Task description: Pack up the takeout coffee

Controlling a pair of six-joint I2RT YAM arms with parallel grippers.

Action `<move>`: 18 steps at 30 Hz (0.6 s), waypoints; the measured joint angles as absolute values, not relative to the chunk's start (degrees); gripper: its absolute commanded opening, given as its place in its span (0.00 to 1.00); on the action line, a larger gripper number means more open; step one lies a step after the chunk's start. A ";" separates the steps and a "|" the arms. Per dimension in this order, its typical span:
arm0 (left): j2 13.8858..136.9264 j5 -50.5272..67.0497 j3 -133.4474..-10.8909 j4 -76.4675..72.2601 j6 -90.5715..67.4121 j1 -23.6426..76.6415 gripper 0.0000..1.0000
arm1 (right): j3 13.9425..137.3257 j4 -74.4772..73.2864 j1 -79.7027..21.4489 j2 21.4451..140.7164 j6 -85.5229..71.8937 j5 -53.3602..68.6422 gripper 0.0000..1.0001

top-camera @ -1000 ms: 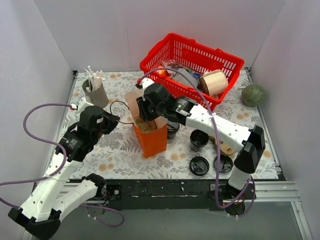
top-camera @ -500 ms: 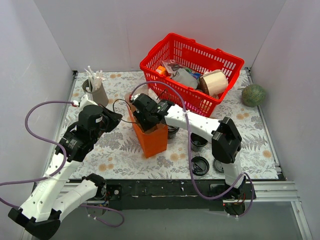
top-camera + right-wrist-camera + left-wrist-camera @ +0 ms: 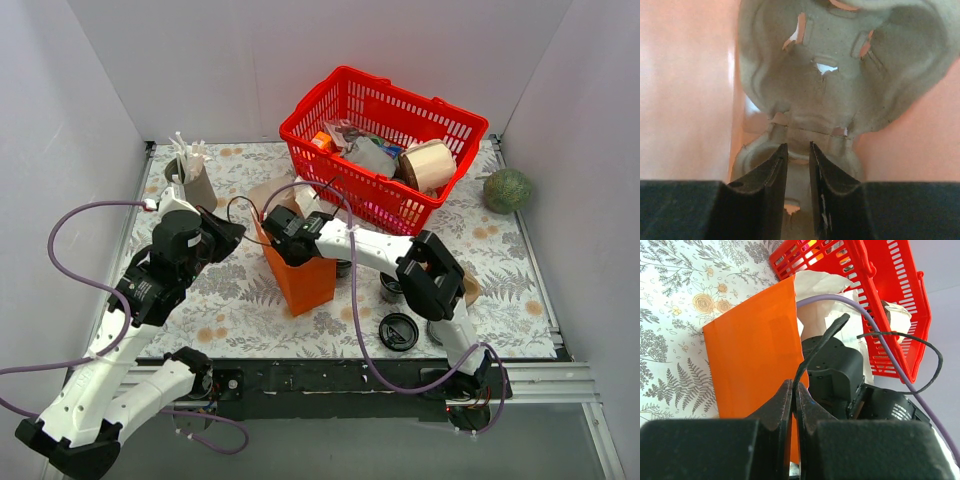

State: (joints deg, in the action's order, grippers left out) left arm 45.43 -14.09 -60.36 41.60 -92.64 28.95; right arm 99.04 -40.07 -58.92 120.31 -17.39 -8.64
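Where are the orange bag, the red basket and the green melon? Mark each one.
orange bag (image 3: 304,285): top external view, on its front face.
red basket (image 3: 400,200): top external view, on its near mesh wall.
green melon (image 3: 507,189): top external view, on its rounded top.

Reads to me as a robotics lab test cell, not a real shop or kitchen. Plain white panels (image 3: 250,70) box in three sides. Flowered mat (image 3: 240,300) covers the table. My left arm (image 3: 140,290) and right arm (image 3: 375,243) rise from a black base plate (image 3: 320,380). Aluminium rail (image 3: 570,385) along the near edge, purple cables (image 3: 55,250) looping loose.
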 measured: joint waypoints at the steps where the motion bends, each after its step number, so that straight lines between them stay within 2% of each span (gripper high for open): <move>1: 45.39 -14.06 -60.36 41.52 -92.58 28.95 0.00 | 98.91 -40.03 -58.94 120.64 -17.47 -8.91 0.33; 6: 45.01 -14.15 -60.36 41.52 -92.55 28.95 0.00 | 99.42 -40.49 -59.00 121.14 -17.76 -9.87 0.43; 11: 44.56 -15.99 -60.51 42.30 -92.82 28.95 0.00 | 105.01 -40.29 -59.00 119.77 -15.27 -8.36 0.52; 13: 44.38 -16.56 -60.60 42.81 -92.84 28.95 0.00 | 106.63 -39.27 -59.00 116.71 -13.69 -6.44 0.54; 18: 44.07 -17.82 -60.93 43.77 -93.01 28.95 0.00 | 107.11 -33.23 -59.00 103.74 -10.24 -0.27 0.70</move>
State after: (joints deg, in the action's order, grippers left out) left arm 44.07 -17.82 -60.93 43.77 -93.01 28.95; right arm 107.11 -33.23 -59.00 103.74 -10.24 -0.27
